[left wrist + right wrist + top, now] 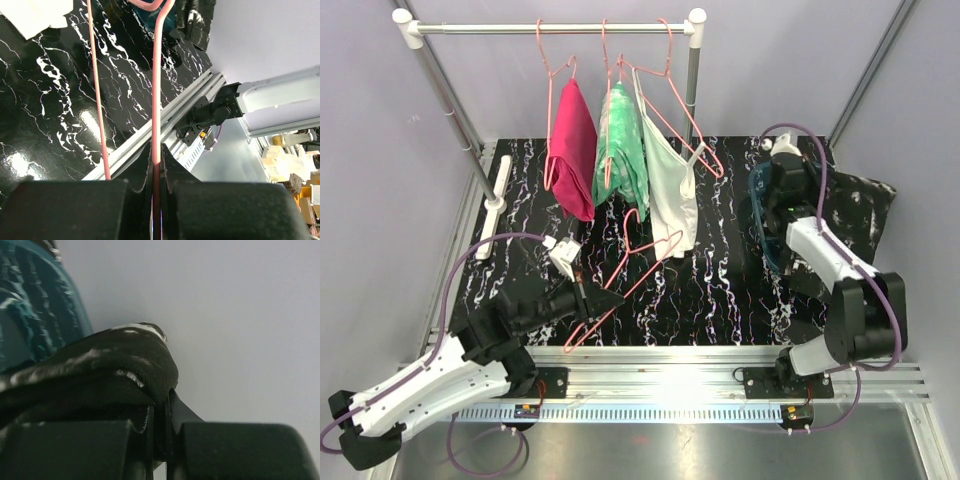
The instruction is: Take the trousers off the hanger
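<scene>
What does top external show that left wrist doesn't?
Only top external: the rack bar with the pink garment and green garment hanging from it. Only left wrist: the jaws shut tight on one wire of the pink hanger. Both: that hanger, the left gripper, the marbled table, the aluminium rail.

I count two black-and-white robot arms, the left arm (pixel 430 380) and the right arm (pixel 840 270). That gives two claws, the left claw (pixel 156 162) and the right claw (pixel 161 412). There is one black marble-patterned table (pixel 720 290) and one metal clothes rail (pixel 550 28) on two uprights. Three garments hang from the rail: one magenta garment (pixel 572 150), one green garment (pixel 620 150) and one white top (pixel 670 190). Three pink hooks sit over the rail, and one loose pink wire hanger (pixel 630 265) makes four hangers. There is also one teal bin (pixel 760 195), one black white-flecked garment (pixel 870 200) and one white bar (pixel 500 185).
</scene>
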`<state>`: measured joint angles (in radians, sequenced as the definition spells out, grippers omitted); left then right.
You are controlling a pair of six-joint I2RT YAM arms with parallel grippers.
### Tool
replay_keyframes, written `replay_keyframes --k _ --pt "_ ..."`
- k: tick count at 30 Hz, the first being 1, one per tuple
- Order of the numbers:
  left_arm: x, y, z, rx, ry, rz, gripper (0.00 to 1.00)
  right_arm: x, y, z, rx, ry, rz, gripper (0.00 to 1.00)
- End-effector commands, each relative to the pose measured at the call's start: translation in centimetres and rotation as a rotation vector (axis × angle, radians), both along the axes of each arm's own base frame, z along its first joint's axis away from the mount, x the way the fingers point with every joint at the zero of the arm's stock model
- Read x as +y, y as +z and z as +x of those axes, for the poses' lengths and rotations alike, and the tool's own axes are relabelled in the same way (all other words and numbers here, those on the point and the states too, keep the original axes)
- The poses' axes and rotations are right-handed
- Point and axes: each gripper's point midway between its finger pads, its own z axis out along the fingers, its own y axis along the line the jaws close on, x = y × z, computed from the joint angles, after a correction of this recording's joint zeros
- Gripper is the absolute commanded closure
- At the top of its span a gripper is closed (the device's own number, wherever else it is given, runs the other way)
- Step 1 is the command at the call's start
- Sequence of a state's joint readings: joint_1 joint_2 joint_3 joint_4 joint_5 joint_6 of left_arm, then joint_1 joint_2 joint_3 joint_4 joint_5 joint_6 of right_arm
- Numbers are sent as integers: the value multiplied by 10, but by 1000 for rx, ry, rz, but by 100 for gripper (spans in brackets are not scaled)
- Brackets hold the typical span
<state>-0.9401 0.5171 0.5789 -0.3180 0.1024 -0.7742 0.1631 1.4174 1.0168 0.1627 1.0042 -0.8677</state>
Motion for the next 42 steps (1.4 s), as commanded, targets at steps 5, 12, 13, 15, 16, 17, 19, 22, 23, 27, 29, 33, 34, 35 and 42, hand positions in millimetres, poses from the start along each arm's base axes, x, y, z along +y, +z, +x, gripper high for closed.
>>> replay_keyframes --k 5,12,13,15,16,17,19,22,23,27,29,33,34,35,42 --pt "-3 24 -1 -79 -23 -80 100 35 1 77 -118 244 129 100" --pt "-6 25 1 -81 -20 -75 100 72 -79 125 78 390 280 100" --pt "-5 25 2 -81 -16 -74 100 76 -86 128 79 392 307 100" --pt "-5 25 2 -79 -14 -71 100 80 -103 134 96 397 343 100" --pt "-4 26 2 -81 -12 -70 100 81 -107 135 97 394 352 100" --pt "-4 25 3 -80 -9 -65 100 81 -112 136 97 388 361 100" --pt "-3 25 3 -79 -5 -60 100 87 -130 138 116 396 400 100" --pt "-3 25 4 -78 0 -51 100 91 -155 139 143 359 475 100" --pt "-3 27 5 -81 3 -51 100 93 -165 134 183 352 499 100" --pt "-1 34 4 -87 -1 -45 100 107 -180 135 159 350 721 100" --pt "0 36 3 -96 -6 -39 100 109 -174 137 110 355 828 100" --pt "6 47 -2 -127 -13 -46 100 109 -158 142 49 335 990 96" --pt "8 49 -2 -133 -7 -49 100 109 -156 142 60 327 995 90" --pt "11 48 -2 -135 -3 -37 100 109 -152 140 77 314 1000 83" --pt "18 61 -4 -167 -4 -23 100 105 -67 113 -138 297 1155 32"
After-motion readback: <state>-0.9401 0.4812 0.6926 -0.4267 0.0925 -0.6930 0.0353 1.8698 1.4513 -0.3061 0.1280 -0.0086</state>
